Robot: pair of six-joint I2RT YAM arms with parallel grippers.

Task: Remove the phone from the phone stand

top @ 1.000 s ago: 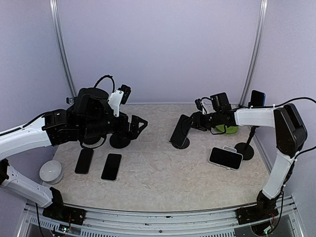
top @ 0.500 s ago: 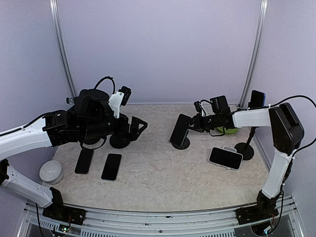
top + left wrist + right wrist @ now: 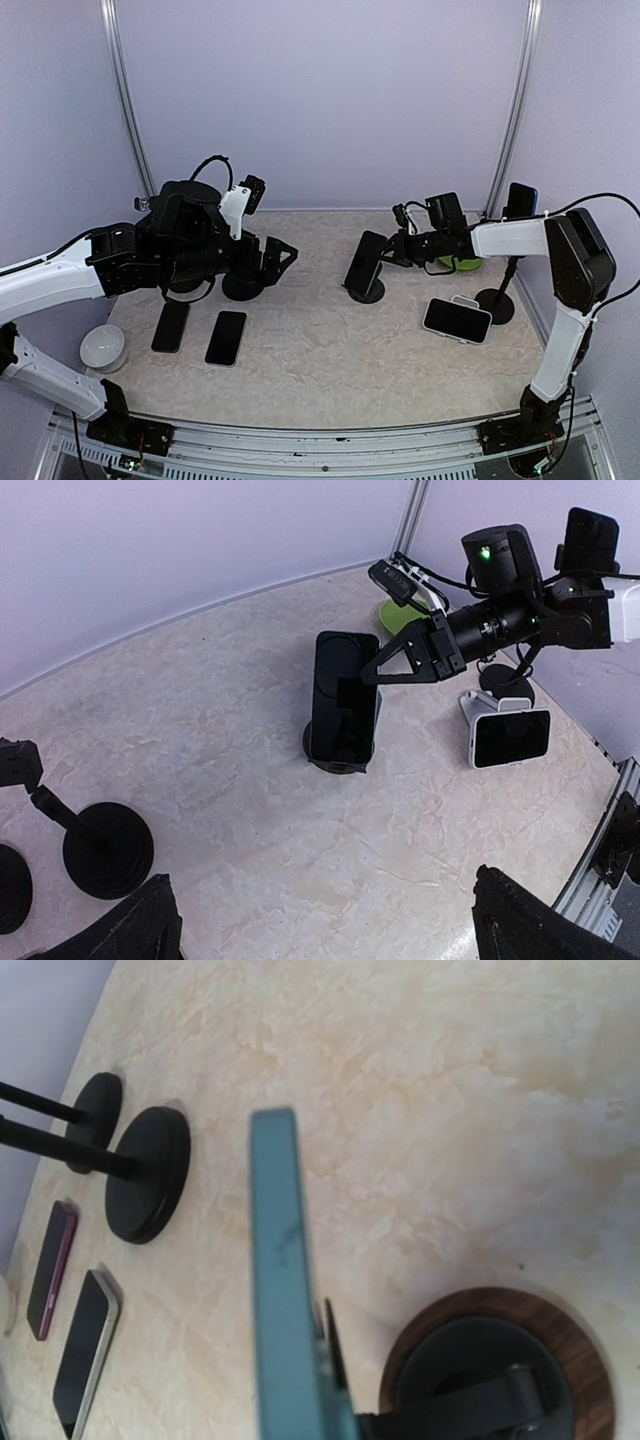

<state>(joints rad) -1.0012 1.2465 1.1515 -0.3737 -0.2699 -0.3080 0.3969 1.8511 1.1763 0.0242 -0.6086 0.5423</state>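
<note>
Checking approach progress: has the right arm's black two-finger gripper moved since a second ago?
Yes: the right gripper edged slightly left, toward the upright dark phone.

The right gripper (image 3: pixel 386 250) reaches leftward with jaws nearly closed; the left gripper (image 3: pixel 283 253) hovers, jaws wide.

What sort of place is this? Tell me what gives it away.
Probably a robot test cell: plain lilac walls with metal corner poles enclose a beige marbled tabletop, two white-and-black arms are bolted at its edge, and dark phones and black round-based stands are laid out as props.
</note>
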